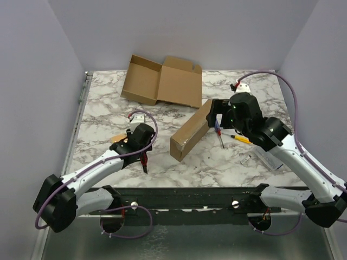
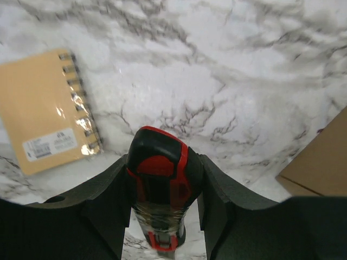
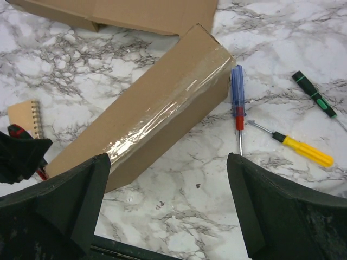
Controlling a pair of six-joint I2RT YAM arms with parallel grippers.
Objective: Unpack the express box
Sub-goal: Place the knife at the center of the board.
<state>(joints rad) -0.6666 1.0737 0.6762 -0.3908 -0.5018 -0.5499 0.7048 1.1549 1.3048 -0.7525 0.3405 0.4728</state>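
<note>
Left jaws clenched on a knife (image 2: 160,189); right jaws spread wide over the sealed box (image 3: 157,103).
The left jaws stand half closed, gripping the red-and-black knife around its body above the tabletop (image 2: 227,65), with a spiral notebook (image 2: 43,114) at its 10 o'clock. The right jaws are fully released and hold nothing. The taped box lies slantwise mid-tabletop below them, with a blue screwdriver (image 3: 237,89) and a yellow screwdriver (image 3: 303,150) at its 3 o'clock.
</note>
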